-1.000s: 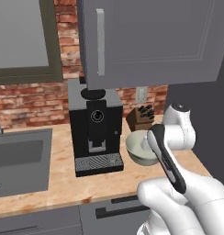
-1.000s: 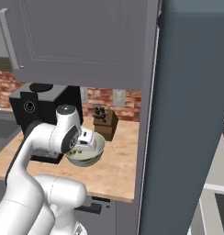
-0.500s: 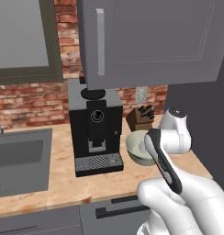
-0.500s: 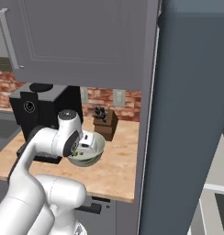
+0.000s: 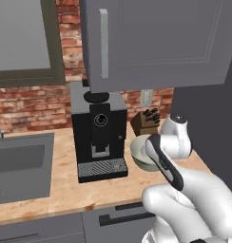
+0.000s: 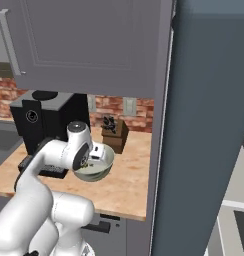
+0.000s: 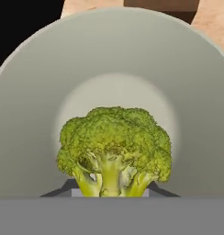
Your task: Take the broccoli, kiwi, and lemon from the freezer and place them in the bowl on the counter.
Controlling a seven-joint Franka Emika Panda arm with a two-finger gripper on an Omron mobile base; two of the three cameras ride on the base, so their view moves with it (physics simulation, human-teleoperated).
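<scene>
The broccoli [image 7: 114,149] is a small floret with a bumpy green crown over a short pale stem; judged light, fairly stiff at the stem, crumbly and yielding at the crown; not slippery, since the rough surface should give the pads purchase. The sounder place to take hold is the stem or the firm base of the crown; a pinch across the soft top would likely shed bits and sit less securely. A short drop into the bowl should do it no harm.

Location: in the hand view the floret sits at the bottom centre, stem toward the camera, directly over the inside of the bowl [image 7: 49,92]; whether it touches the bowl floor cannot be told. The bowl [image 5: 138,151] stands on the counter [image 5: 56,190], just beside the black coffee machine [image 5: 99,137] and near the knife block [image 5: 146,122]; seen from the right base view, the bowl [image 6: 100,171] lies close to the freezer [image 6: 204,150].

Tool: the gripper [image 6: 96,156] hangs over the bowl rim in the right base view, the wrist bent down toward it; the jaws stand narrow, closed on the broccoli at its base; the fingertips themselves are masked by the floret, so the exact contact points cannot be made out. No other task fruit is visible in the bowl.
</scene>
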